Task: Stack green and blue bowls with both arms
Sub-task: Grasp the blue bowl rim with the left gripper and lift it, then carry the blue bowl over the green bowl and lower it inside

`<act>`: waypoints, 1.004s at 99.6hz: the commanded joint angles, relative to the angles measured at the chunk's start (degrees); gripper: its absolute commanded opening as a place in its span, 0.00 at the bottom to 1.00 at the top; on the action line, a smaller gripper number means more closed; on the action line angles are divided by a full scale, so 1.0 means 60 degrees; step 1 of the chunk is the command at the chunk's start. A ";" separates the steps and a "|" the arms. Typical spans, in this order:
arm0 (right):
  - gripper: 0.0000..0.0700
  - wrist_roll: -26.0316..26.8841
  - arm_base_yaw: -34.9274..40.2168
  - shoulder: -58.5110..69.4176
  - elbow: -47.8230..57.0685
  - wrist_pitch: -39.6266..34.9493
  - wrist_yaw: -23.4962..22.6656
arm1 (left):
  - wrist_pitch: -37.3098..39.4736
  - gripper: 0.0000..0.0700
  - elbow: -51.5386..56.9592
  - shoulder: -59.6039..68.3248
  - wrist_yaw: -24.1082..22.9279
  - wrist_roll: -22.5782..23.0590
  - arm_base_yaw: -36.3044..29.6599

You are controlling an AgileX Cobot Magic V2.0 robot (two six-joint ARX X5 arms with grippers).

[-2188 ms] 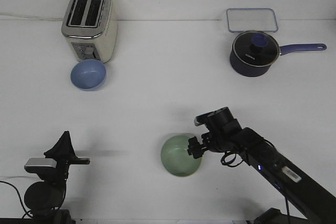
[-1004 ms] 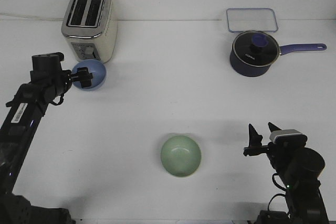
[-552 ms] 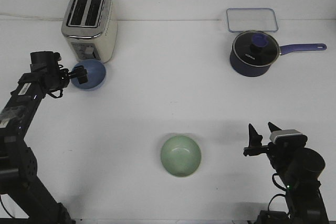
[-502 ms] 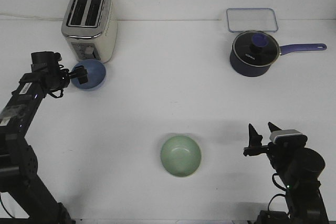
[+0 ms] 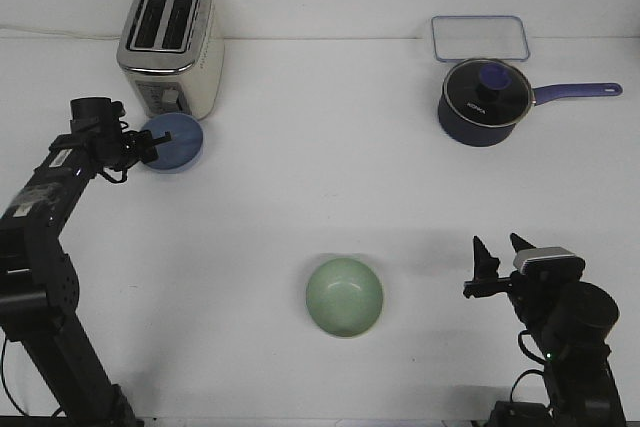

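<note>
Gripping the matte blue bowl (image 5: 172, 141) by its rim, left gripper (image 5: 146, 146); right gripper (image 5: 497, 251) parted, green bowl (image 5: 344, 296) apart.

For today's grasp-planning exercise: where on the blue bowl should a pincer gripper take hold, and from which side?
Grip the thin rim of the blue bowl on its left edge, one finger inside, one outside. The toaster blocks the far side, and the left gripper is already at that left rim.
</note>
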 commanded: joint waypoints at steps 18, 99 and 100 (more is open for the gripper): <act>0.63 0.0033 -0.0011 0.0025 0.0076 0.0084 -0.0015 | -0.0918 0.02 0.0568 0.0069 0.0055 0.0138 0.0026; 0.63 0.0036 -0.0004 0.0025 0.0076 0.0120 -0.0022 | -0.3774 0.02 -0.0925 -0.6226 0.2102 0.0714 -0.3381; 0.63 0.0036 -0.0004 0.0025 0.0076 0.0120 -0.0022 | -0.3716 0.02 -0.1020 -0.6273 0.2102 0.0681 -0.3501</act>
